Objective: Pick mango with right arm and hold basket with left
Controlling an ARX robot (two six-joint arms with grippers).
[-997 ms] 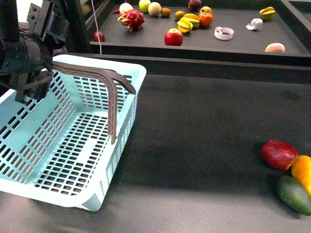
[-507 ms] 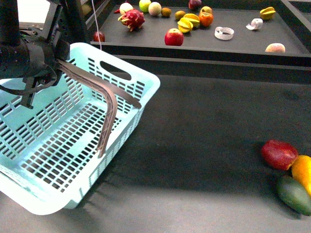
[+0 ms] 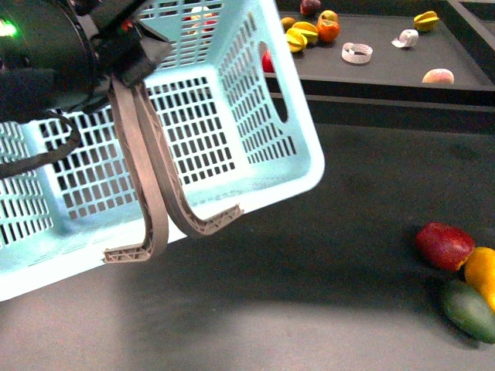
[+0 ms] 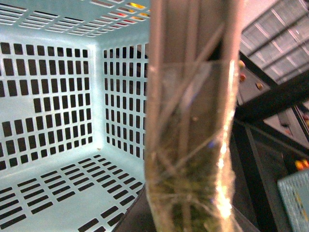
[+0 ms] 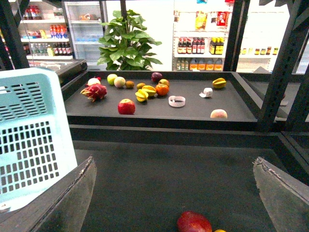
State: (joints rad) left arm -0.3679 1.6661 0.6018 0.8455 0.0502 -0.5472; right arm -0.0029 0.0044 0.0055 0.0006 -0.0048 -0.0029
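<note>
Basket [image 3: 255, 116] swings up tilted, left fingers [image 3: 143, 50] clamping its long side; right fingers [image 5: 72, 198] spread, should straddle the mango [image 3: 481, 274] squarely.

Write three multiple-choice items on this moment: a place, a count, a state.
1. How many brown fingers hold the basket? A one; B two; C three.
2. Where is the mango? A in the basket; B on the table beside a red fruit and a green fruit; C on the back shelf.
3. The right pincer is: A open, empty; B shut on the mango; C out of view.
Key: B, two hang down in the front view; B, front view's right edge; A, fingers apart, nothing between.
</note>
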